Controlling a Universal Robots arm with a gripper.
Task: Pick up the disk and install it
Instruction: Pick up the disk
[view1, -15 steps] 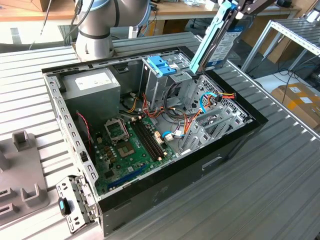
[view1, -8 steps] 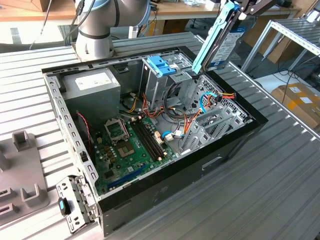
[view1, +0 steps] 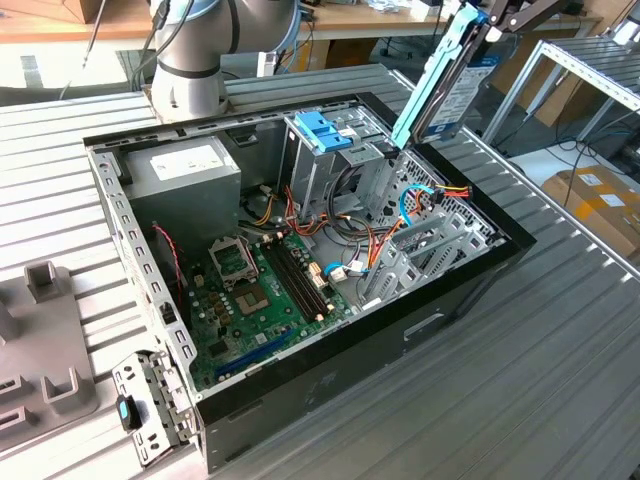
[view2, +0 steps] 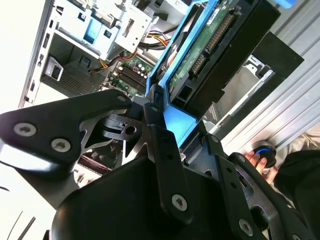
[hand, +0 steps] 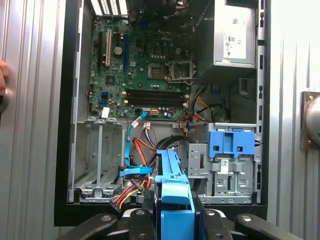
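**Student:** What colours mark the disk (view1: 458, 88)?
**Tutor:** White label with a blue band, blue side rails; green circuit board on its underside in the second wrist view. The gripper (view2: 180, 125) is matt black.
**Student:** And the case (view1: 420, 330)?
**Tutor:** Black outer shell, bare grey metal inside. The motherboard (view1: 250, 300) is green with black slots; the power-supply box (view1: 185, 172), grey with a white sticker.
**Student:** Other blues?
**Tutor:** The handle (view1: 322, 130) on the drive cage and one data cable (hand: 129, 145). The wire bundle (view1: 375, 245) is red, orange, yellow and black. The table (view1: 540, 400) is silver-grey, ribbed in parallel lines.
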